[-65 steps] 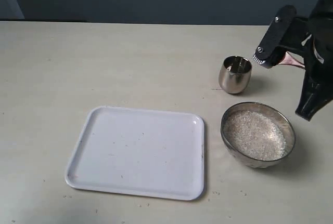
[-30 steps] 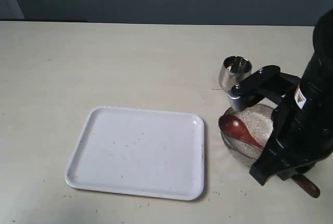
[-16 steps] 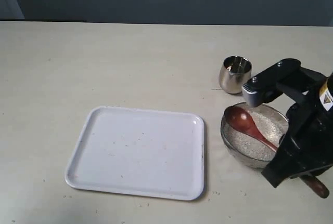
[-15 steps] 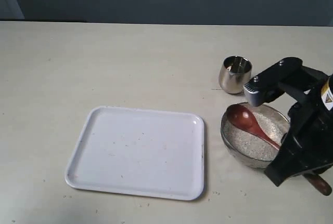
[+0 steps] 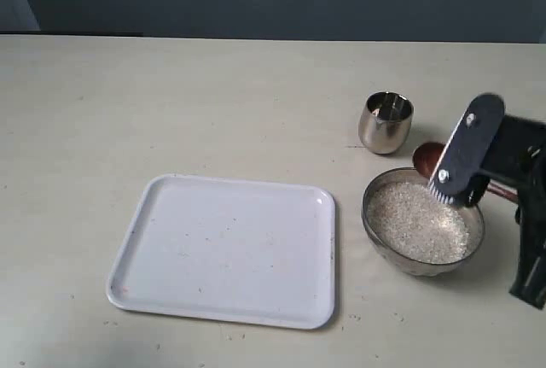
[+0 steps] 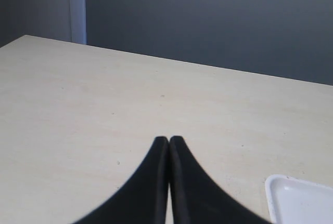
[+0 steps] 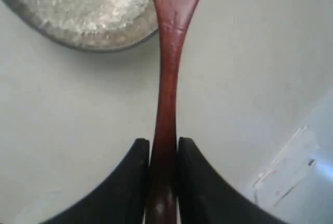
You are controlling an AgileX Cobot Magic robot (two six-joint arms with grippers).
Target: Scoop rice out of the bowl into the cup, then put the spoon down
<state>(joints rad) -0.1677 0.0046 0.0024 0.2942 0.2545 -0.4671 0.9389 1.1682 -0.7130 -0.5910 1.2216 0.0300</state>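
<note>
Our right hand [image 7: 162, 143] grips the spoon [image 5: 426, 156] by its handle, the scoop end poised between the bowl [image 5: 368, 219] of rice [image 5: 418, 221] and the cup [image 5: 386, 120]; our left hand [image 6: 169, 146] sits closed on nothing. Whether the scoop carries grains we cannot tell, so we judge the move calls for a level spoon brought squarely over the cup's mouth, then a slow tip so nothing spills.

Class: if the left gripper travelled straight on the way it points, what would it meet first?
For the left gripper the way looks free: only bare table ahead, the white tray off to one side; depth unclear.
</note>
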